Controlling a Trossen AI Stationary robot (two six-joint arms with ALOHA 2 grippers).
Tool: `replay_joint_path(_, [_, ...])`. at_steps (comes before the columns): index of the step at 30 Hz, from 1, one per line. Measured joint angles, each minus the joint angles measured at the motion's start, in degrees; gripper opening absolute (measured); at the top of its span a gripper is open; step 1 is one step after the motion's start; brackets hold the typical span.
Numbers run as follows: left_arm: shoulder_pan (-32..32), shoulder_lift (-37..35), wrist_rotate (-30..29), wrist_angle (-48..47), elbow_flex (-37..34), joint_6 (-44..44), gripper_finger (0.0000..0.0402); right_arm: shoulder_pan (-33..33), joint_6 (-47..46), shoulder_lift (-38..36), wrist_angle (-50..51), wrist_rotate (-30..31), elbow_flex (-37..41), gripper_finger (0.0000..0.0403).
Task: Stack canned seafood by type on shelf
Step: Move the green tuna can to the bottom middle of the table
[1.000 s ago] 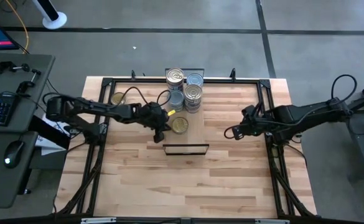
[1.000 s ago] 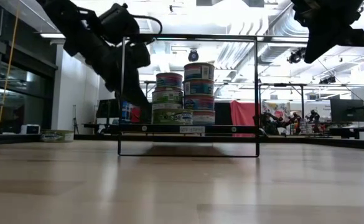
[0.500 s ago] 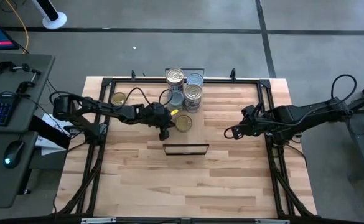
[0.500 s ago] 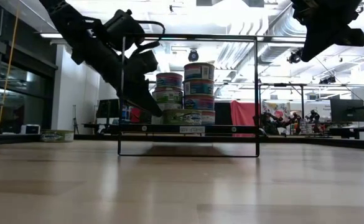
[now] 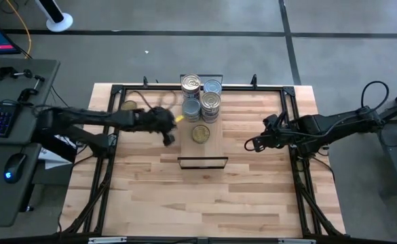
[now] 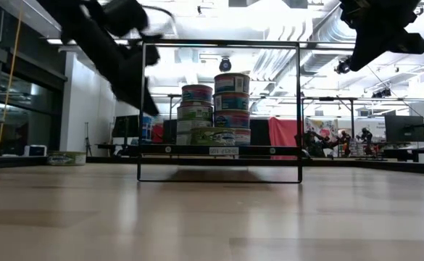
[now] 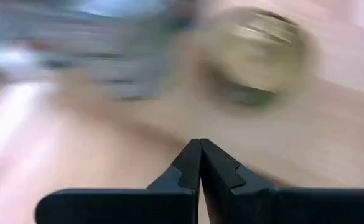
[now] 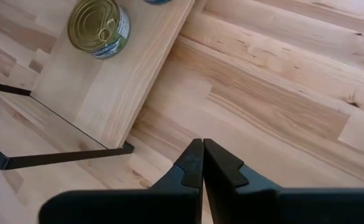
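Observation:
The shelf [image 5: 215,146] is a light-wood plank with black wire end frames [image 8: 57,158], running from near to far at the table's middle. Canned seafood stands stacked at its far end: silver-topped stacks [image 5: 191,85] [image 5: 210,102] and silver-blue-topped ones [image 5: 212,86] [image 5: 192,108]. One gold tin [image 5: 200,133] [image 8: 99,26] sits flat on the plank nearer the middle. My left gripper [image 5: 169,139] [image 7: 200,146] is shut and empty, raised left of that tin and clear of it. My right gripper [image 5: 252,144] [image 8: 202,144] hovers shut and empty, right of the shelf.
Another gold tin [image 5: 127,105] lies on the tabletop at the far left, partly under my left arm. A black frame [image 5: 290,95] runs along the table's edges. Bare wood [image 5: 198,203] spreads across the near half of the table.
My left gripper, shut throughout, first went toward the table's right, and the single gold tin slid a little that way across the plank. The gripper has then drawn back toward the table's left and risen, clear of the tin.

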State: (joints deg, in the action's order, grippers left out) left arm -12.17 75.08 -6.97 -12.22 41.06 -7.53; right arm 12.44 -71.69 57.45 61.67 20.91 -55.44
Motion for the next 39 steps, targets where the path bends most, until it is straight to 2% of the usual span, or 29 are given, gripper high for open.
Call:
replay_joint_path(1, [-0.2, -2.8, -5.0, -2.5, 0.0, -1.9, 0.0, 0.0, 0.0, 0.0, 0.0, 0.1, 0.0, 0.0])
replay_joint_path(4, [-2.1, -10.3, -24.9, -6.3, -1.6, -9.9, 0.0, 0.0, 0.1, 0.0, -0.2, 0.3, 0.0, 0.0])
replay_joint_path(6, [-5.9, -13.2, -32.3, -7.2, -4.6, -17.9, 0.0, 0.0, 0.1, 0.0, -0.3, 0.5, 0.0, 0.0])
replay_joint_path(11, [-14.1, -13.3, -32.6, -7.1, -11.6, -35.8, 0.0, 0.0, -0.3, 0.0, -0.5, 0.6, 0.0, 0.0])
replay_joint_path(17, [-16.9, -10.3, -42.2, -11.2, -14.9, -52.7, 0.0, 0.0, -0.5, 0.0, -2.1, 0.1, 0.0, 0.0])
replay_joint_path(20, [-17.9, -8.8, -46.8, -11.8, -14.9, -55.0, 0.0, 0.0, -0.5, 0.0, -3.1, 0.1, 0.0, 0.0])
replay_joint_path(26, [-20.7, -3.0, -46.8, -11.6, -14.9, -54.7, 0.0, 0.0, -0.5, 0.0, -3.2, 0.0, 0.0, 0.0])
replay_joint_path(31, [-21.2, 2.2, -41.6, -11.7, -14.9, -59.7, 0.0, 0.0, -0.4, 0.0, -3.1, 0.0, 0.0, 0.0])
replay_joint_path(35, [-19.4, 4.5, -39.2, -11.7, -14.6, -60.8, 0.0, 0.0, 0.2, 0.0, -3.1, 0.0, 0.0, 0.0])
replay_joint_path(39, [-14.4, 3.8, -36.1, -13.4, -14.6, -60.8, 0.0, 0.0, 2.4, 0.0, -3.0, 0.0, 0.0, 0.0])
